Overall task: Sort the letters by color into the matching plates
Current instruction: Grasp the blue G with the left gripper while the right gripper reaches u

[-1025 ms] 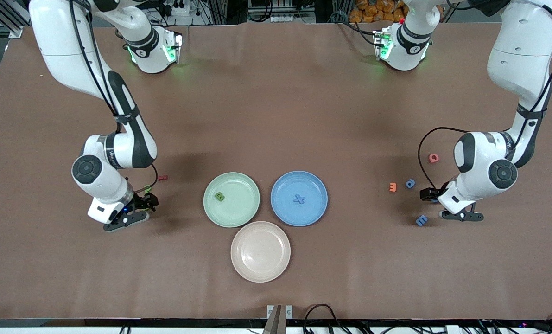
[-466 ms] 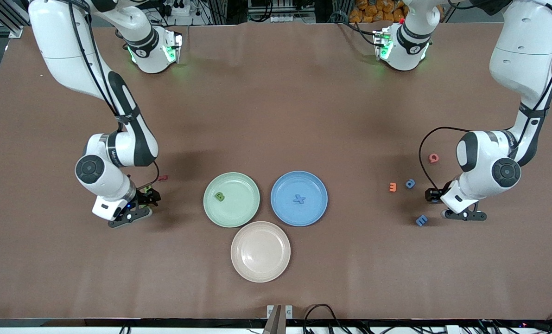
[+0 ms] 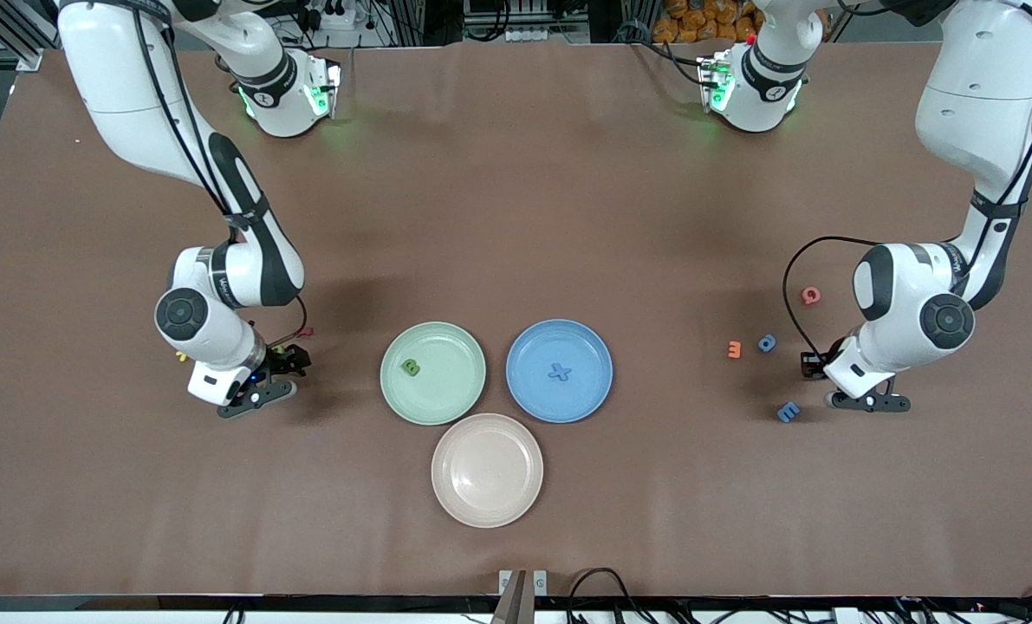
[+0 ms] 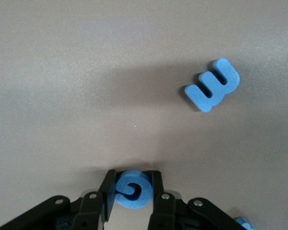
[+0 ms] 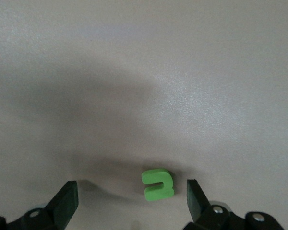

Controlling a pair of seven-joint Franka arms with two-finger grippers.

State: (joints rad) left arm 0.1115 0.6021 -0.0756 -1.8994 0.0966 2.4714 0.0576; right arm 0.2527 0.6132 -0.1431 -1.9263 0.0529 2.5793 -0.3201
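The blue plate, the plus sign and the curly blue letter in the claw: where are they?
blue plate [image 3: 528,394]: front view, bare floor near its rim.
plus sign [image 3: 559,373]: front view, its crossing.
curly blue letter [image 4: 132,190]: left wrist view, its face, between the fingers.

The right gripper [image 3: 275,374] is shifted toward the green plate [image 3: 433,373] and away from the front camera compared with a second ago, its arm drawn along with it. A yellow piece [image 3: 182,355], covered before, is now exposed beside that arm. The left gripper [image 4: 132,191], wide a second ago, is now closed on a round blue letter [image 4: 132,189], and is moved slightly toward the table's end.
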